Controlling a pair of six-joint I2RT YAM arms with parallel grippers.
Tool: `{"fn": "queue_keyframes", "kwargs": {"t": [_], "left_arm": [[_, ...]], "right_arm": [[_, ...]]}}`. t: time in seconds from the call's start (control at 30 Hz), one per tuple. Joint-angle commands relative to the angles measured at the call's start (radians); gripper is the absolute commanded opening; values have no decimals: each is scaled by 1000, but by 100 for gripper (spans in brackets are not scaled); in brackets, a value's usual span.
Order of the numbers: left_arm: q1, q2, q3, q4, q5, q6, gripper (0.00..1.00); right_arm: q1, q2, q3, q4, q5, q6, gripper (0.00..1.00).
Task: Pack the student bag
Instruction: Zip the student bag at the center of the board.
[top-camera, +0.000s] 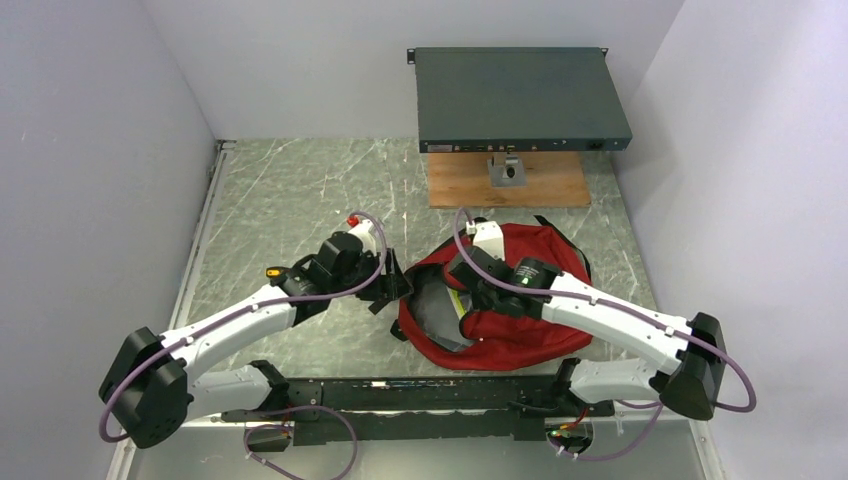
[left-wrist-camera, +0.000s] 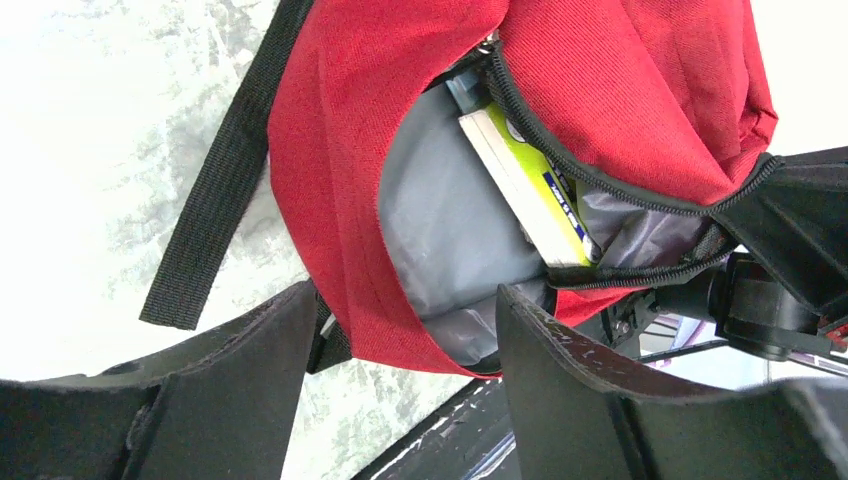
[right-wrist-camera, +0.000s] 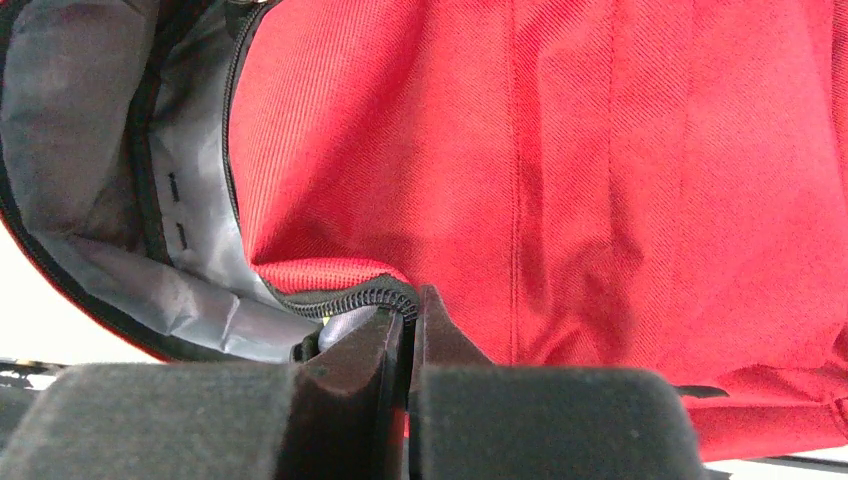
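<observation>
Student bag (top-camera: 510, 345), limp on the surface (top-camera: 300, 200) right of centre, is judged soft and light, best taken at the zipper trim (right-wrist-camera: 340, 298), which is pinched by closed right fingers (right-wrist-camera: 350, 380); left fingers (left-wrist-camera: 230, 390) are spread open.

White walls (top-camera: 100, 150), grey marbled table (top-camera: 300, 200), wooden board (top-camera: 470, 185), dark flat box (top-camera: 520, 95), perhaps network gear

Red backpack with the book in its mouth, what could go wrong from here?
1. The right gripper is pinched shut on just the zipper rim of the backpack; that thin hold might slip and let the opening sag over the book.
2. The book leans against the zipper at the mouth, so it could snag there rather than slide deeper.
3. The left gripper is open with the backpack's edge between its fingers, a black strap alongside; closing may bunch fabric.
</observation>
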Motion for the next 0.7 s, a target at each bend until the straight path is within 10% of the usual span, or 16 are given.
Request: {"fn": "queue_keyframes", "kwargs": {"t": [0.0,0.27,0.67], "left_arm": [[-1,-51,33,103,47,64,73],[-88,9,-2,410,34,31,61],[-262,238,64,529,-327,171,42]], "right_arm": [[-8,-90,29,2,8,-30,0],[-214,-230,-29,234,-403,-28,0],[-252,-263,-30,242,-424,-67,0]]}}
